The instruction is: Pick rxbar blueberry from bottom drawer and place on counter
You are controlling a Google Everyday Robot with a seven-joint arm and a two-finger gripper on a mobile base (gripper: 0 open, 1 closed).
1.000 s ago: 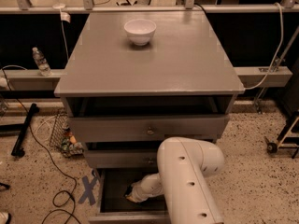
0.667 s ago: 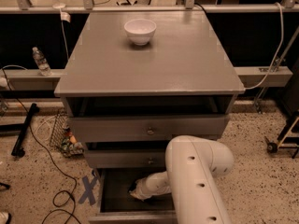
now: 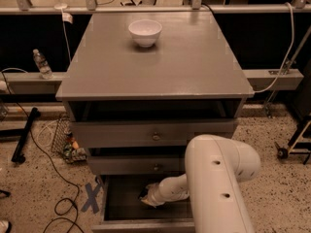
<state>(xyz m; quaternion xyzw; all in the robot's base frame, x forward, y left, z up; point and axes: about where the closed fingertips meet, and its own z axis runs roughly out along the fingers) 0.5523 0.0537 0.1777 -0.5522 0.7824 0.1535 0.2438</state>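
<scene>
Camera view: hand (image 3: 150,199) in bottom drawer (image 3: 146,225), rxbar blueberry (image 3: 144,194) at its tip

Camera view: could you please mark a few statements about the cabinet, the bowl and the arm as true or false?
1. The white bowl sits on the counter. True.
2. The bottom drawer is pushed shut. False: it is pulled open, with its dark inside showing.
3. The claw is down inside the bottom drawer. True.
4. A water bottle stands on the counter next to the bowl. False: the bottle stands on a ledge beside the cabinet, lower than the counter.
</scene>
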